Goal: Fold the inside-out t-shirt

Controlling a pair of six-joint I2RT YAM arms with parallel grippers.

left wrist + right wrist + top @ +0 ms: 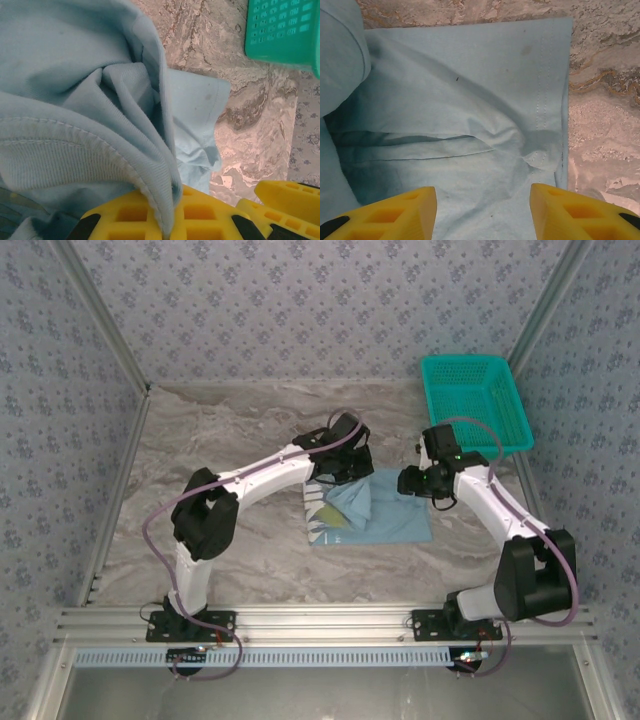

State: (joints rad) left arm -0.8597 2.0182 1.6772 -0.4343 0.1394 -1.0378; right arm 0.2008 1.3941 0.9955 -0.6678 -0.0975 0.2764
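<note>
Top external view: the light blue soft cotton t-shirt (385, 512) lies partly folded at the middle of the marbled grey table (220, 440), between the two arms. The left gripper (338, 478) sits at the shirt's 12 o'clock edge. In the left wrist view its yellow fingers (200, 212) are clamped on a ribbed, stitched hem, and the cloth drapes up and over them. The right gripper (418, 483) is at the shirt's 2 o'clock edge. In the right wrist view its jaws stand apart with nothing between them, over flat cloth beside a stitched hem. A teal plastic mesh basket (478, 400) stands at the table's 1 o'clock corner, just a small gap from the shirt.
</note>
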